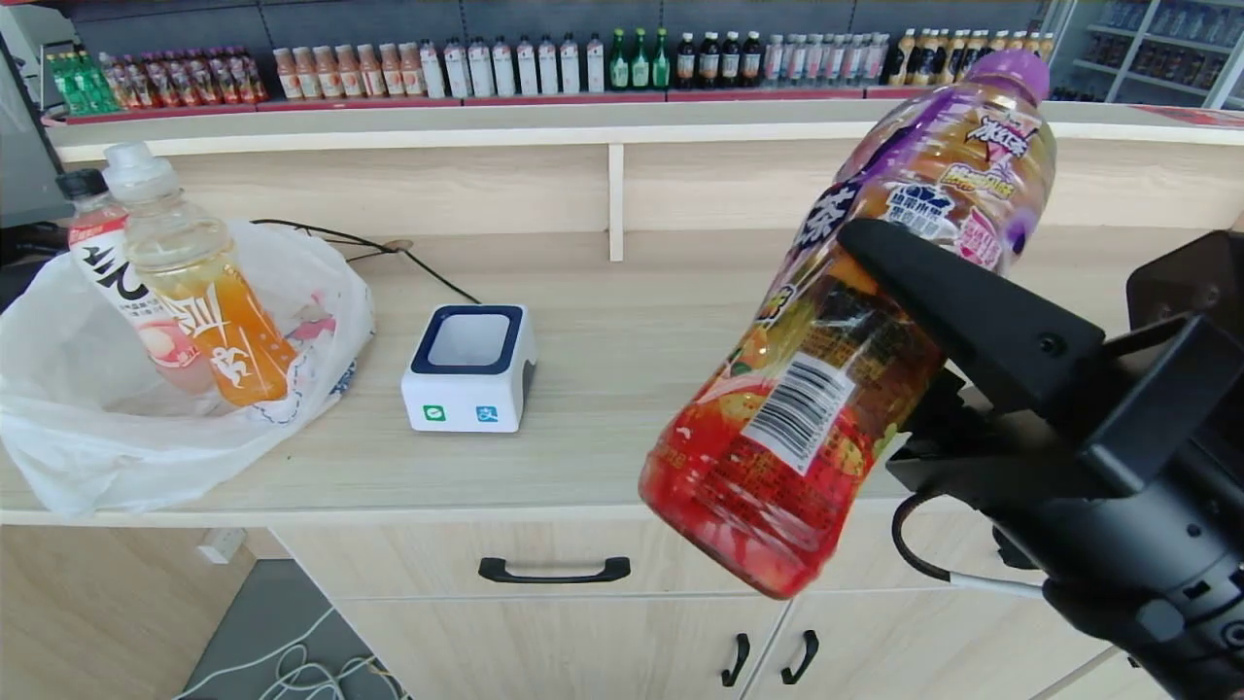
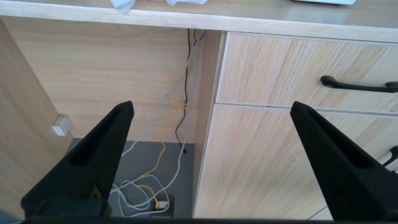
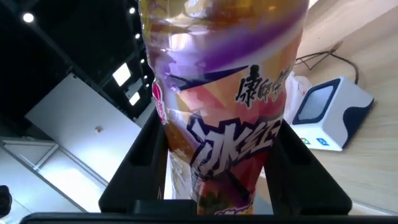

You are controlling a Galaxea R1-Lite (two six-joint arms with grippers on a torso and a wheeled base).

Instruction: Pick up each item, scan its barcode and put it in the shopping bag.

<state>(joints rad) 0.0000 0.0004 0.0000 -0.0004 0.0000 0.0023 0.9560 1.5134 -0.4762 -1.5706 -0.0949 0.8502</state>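
My right gripper (image 1: 899, 321) is shut on a purple-capped tea bottle (image 1: 836, 331) with a red and purple label, held tilted in the air right of the counter's middle, its barcode facing the head camera. In the right wrist view the tea bottle (image 3: 224, 118) sits between both fingers (image 3: 140, 165). The white barcode scanner (image 1: 471, 367) with a dark blue rim stands on the counter, left of and below the bottle. A white shopping bag (image 1: 87, 408) at the left holds an orange drink bottle (image 1: 199, 292) and a peach-label bottle (image 1: 117, 272). My left gripper (image 2: 211, 162) is open below the counter, before the cabinet.
A black cable (image 1: 389, 255) runs from the scanner toward the back of the wooden counter (image 1: 622, 340). Drawers with black handles (image 1: 554, 570) lie under the counter edge. Loose cables (image 2: 168, 155) hang beside the cabinet. Shelves of drinks (image 1: 544, 63) line the back wall.
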